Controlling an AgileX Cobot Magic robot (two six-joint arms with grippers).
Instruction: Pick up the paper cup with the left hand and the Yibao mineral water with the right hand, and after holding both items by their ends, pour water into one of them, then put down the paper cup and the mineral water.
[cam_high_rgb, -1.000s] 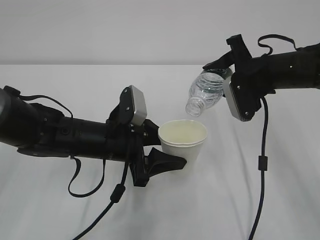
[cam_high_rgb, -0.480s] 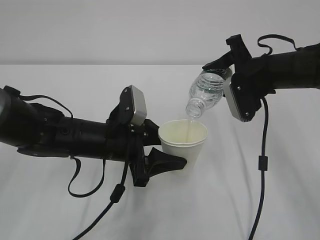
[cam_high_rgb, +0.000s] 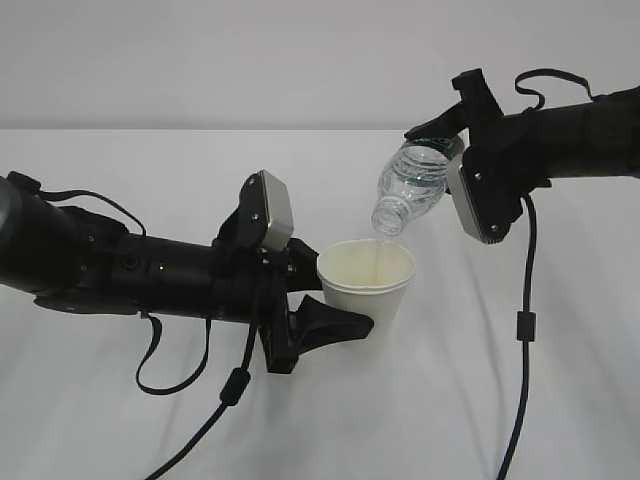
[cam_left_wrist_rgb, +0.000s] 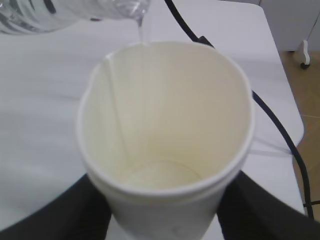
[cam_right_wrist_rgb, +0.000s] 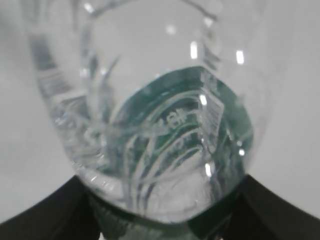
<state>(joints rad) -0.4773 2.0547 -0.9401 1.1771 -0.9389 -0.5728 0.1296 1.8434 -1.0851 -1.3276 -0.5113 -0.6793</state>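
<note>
My left gripper (cam_high_rgb: 318, 297) is shut on the white paper cup (cam_high_rgb: 365, 283), holding it upright near its base; in the left wrist view black fingers (cam_left_wrist_rgb: 55, 215) flank the paper cup (cam_left_wrist_rgb: 165, 125), whose cream inside holds a little water. Above and to the right, my right gripper (cam_high_rgb: 440, 135) is shut on the bottom end of the Yibao mineral water (cam_high_rgb: 410, 185), which tilts mouth-down over the cup's rim. A thin stream of water (cam_left_wrist_rgb: 142, 31) falls from the uncapped mouth into the cup. The right wrist view is filled by the bottle's clear body and green label.
The white table (cam_high_rgb: 560, 380) spreads under both arms. Black cables (cam_high_rgb: 522, 330) (cam_high_rgb: 235, 385) hang from the right wrist and the left arm. In the left wrist view the table's far edge and brown floor (cam_left_wrist_rgb: 305, 85) show at the right.
Water started to flow from the bottle's mouth into the cup; a second ago no stream showed. Both arms have held their places.
</note>
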